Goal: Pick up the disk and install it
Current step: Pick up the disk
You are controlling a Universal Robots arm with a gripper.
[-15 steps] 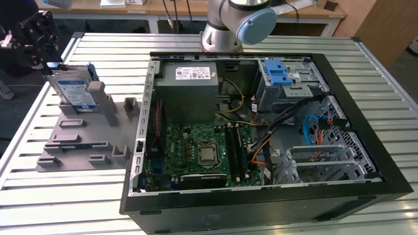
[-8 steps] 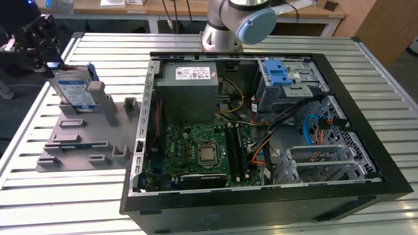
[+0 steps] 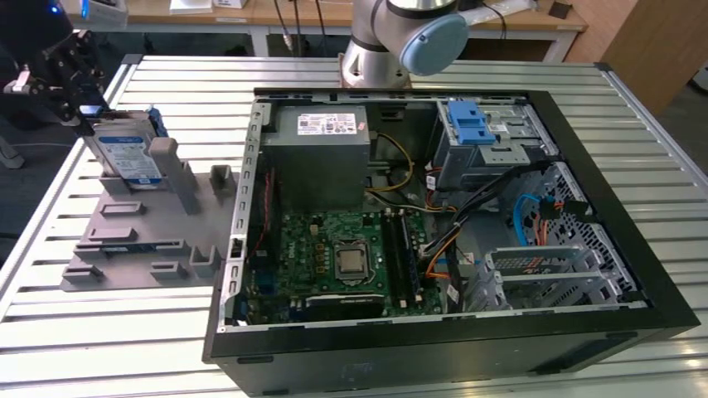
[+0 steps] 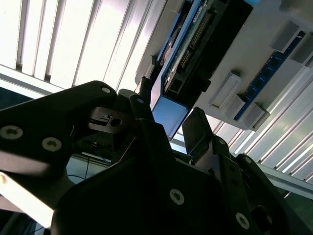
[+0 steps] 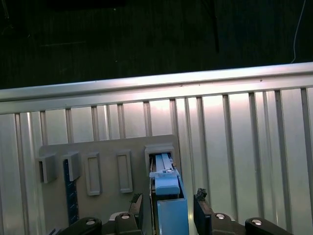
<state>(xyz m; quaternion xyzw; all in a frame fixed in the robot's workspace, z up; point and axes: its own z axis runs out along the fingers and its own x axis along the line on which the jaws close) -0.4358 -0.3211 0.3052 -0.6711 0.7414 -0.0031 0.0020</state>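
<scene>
well, in the exterior view the disk (image 3: 124, 156) stands on edge in the grey stand (image 3: 128, 249) on the worktop (image 3: 111, 348), to the exterior view's left of the open computer case (image 3: 443, 207), and the gripper (image 3: 89, 112) hangs right at its top end. in the second wrist view the jaws are apart, with fingers (image 4: 198, 129) either side of the disk's blue frame. in the first wrist view a thin gap shows on each side of the disk (image 5: 168, 208), so the grip looks best made centred and square, closing on the frame, not the label.
</scene>
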